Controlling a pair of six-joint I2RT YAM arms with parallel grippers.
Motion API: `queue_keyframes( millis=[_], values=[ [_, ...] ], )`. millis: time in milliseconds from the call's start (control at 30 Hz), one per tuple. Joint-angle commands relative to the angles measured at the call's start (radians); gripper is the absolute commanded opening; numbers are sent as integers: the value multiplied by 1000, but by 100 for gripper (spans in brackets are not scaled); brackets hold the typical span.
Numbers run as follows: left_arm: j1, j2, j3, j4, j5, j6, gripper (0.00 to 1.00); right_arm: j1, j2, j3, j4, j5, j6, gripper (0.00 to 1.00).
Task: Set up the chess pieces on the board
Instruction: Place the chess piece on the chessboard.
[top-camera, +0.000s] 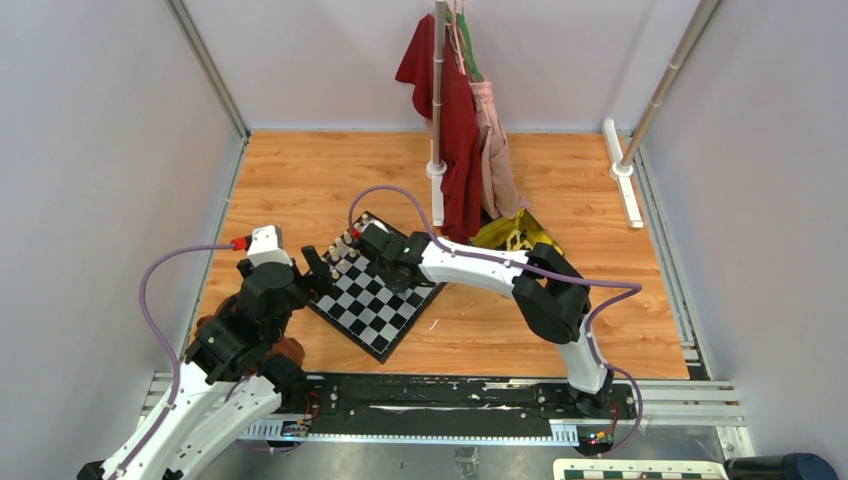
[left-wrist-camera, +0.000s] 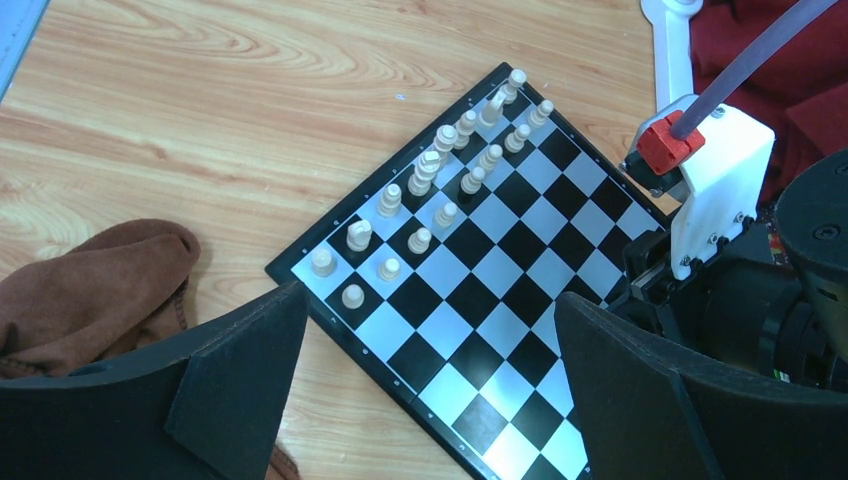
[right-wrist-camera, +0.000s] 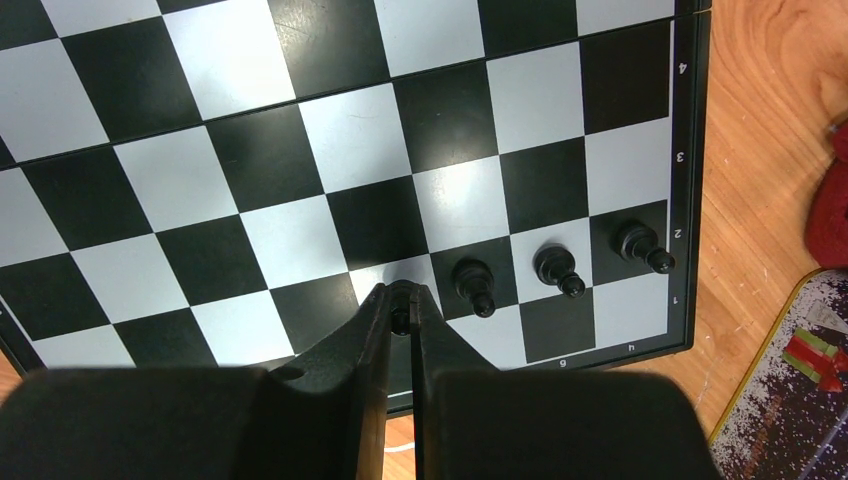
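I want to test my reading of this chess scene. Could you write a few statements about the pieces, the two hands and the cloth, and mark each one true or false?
1. The cream pieces stand in two rows along one edge of the board. True.
2. Three black pieces stand side by side near another edge of the board. True.
3. The left hand is closed on a cream piece. False: it is open and holds nothing.
4. The right hand is wide open. False: it is nearly shut, with a small dark piece between its tips.
5. The brown cloth lies on the board. False: it lies on the wooden table beside it.
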Motion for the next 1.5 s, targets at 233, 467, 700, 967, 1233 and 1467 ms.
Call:
queue_keyframes(
  millis=[233,467,700,967,1233,1467],
  values=[
    [-12,6,-11,17,4,8,100,-9,12,-16,-1,-23,4,4],
    [-13,3,-12,14,4,8,100,-9,8,-36,2,-24,5,8],
    [-13,4,-12,15,4,8,100,-9,-2,-56,11,-21,6,13],
    [-15,4,-12,14,3,7,100,-9,-10,-62,13,-21,1,27],
    [-17,4,-12,14,0,6,100,-9,-26,-57,13,-16,-7,30],
    [-16,1,-14,15,-4,4,100,-9,-50,-53,8,-17,-10,30]
  ],
)
